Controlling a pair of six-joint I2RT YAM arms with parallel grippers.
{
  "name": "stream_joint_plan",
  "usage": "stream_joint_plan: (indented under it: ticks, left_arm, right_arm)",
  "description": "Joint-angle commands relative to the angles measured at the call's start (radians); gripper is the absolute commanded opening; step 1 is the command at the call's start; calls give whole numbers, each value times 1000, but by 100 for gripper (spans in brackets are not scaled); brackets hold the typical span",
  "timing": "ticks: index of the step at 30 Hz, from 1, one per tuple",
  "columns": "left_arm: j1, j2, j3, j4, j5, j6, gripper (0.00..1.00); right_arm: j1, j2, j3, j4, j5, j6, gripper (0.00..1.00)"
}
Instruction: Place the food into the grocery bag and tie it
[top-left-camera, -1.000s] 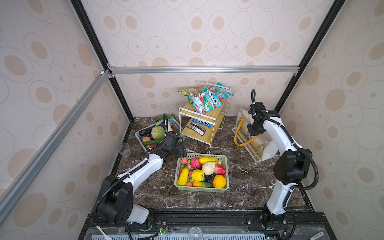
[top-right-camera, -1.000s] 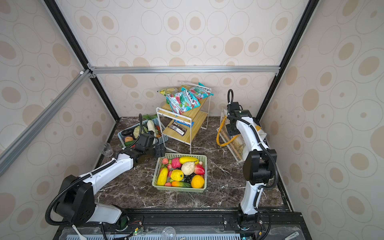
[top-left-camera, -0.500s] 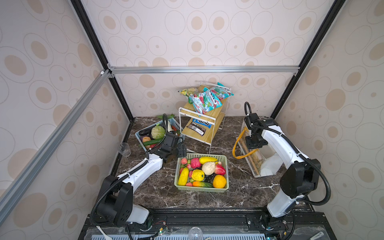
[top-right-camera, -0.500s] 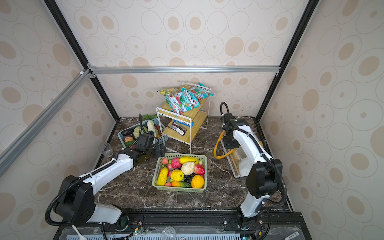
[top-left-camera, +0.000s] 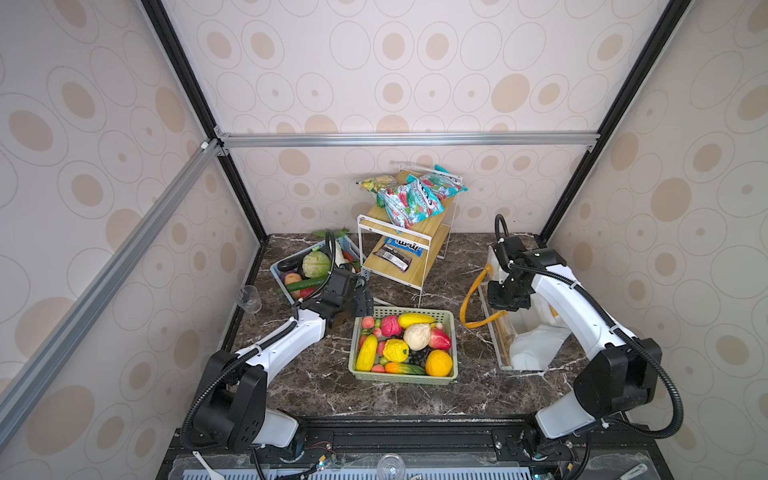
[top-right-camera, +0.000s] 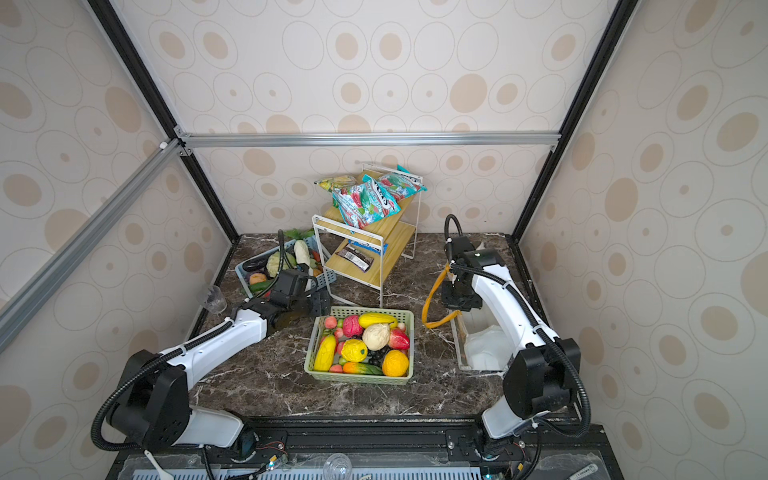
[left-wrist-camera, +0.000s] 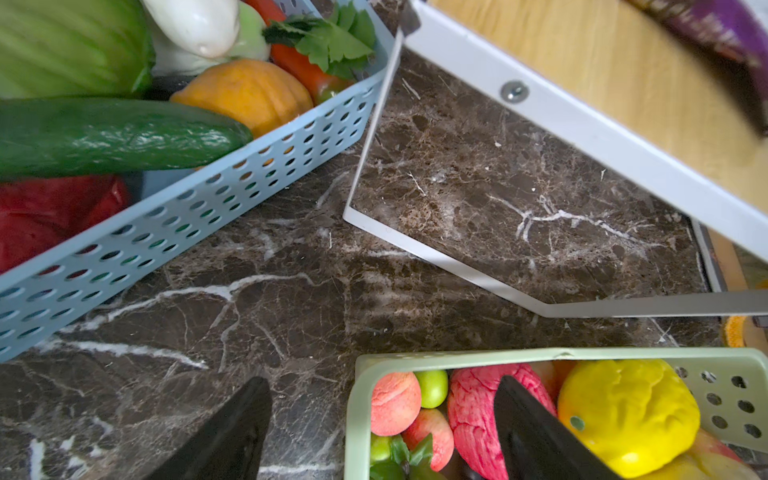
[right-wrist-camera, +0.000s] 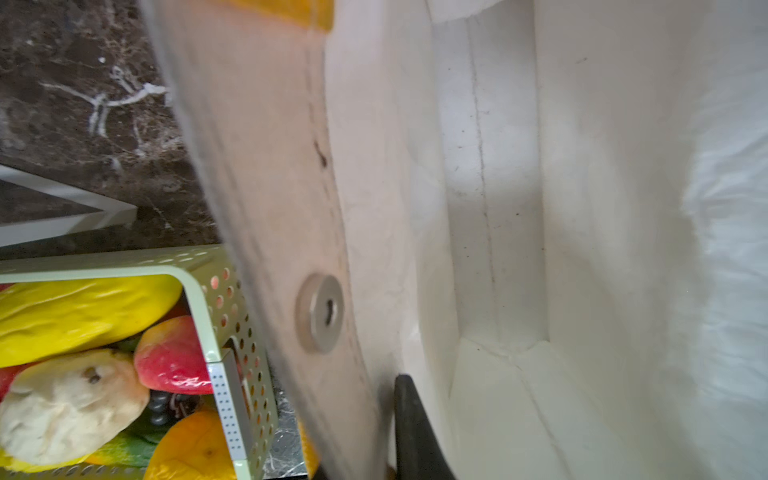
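The food (top-left-camera: 417, 336) fills a green lattice basket (top-left-camera: 403, 376) at mid-table: an orange, a white bulb, a yellow citrus, dark grapes. My left gripper (top-left-camera: 365, 301) hangs open over that basket's far left corner; in the left wrist view its open gripper (left-wrist-camera: 381, 380) straddles the rim (left-wrist-camera: 357, 415). The white grocery bag (top-left-camera: 536, 345) lies at the right, its mustard strap (top-left-camera: 469, 299) looping out. My right gripper (top-left-camera: 505, 305) is shut on the bag's left wall. In the right wrist view one finger (right-wrist-camera: 409, 411) presses the wall's (right-wrist-camera: 270, 187) inside; the other is hidden behind it.
A blue basket (top-left-camera: 276, 270) with cabbage and cucumber stands at the back left, close to my left wrist. A white wire shelf (top-left-camera: 390, 266) with snack packets stands behind the green basket. A clear cup (top-left-camera: 249, 297) sits by the left wall.
My right gripper has dragged the bag toward the front, turning it, and the strap loop shifted with it. The left arm has not moved.
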Motion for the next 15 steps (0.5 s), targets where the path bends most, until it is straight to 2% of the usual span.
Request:
stream_joint_plan:
  ticks: [1, 4, 7, 15]
  left_arm:
    - [6, -42, -14, 0, -7, -11, 84]
    - [6, -50, -23, 0, -7, -14, 84]
    - [6, -58, -31, 2, -8, -21, 84]
    - [6, -56, -38, -6, -10, -25, 84]
  right_arm:
    - [4, -14, 7, 30, -57, 34, 15]
    - [4, -13, 18, 34, -58, 31, 17]
    - [4, -7, 19, 30, -61, 18, 23]
    - [4, -80, 80, -56, 31, -27, 49]
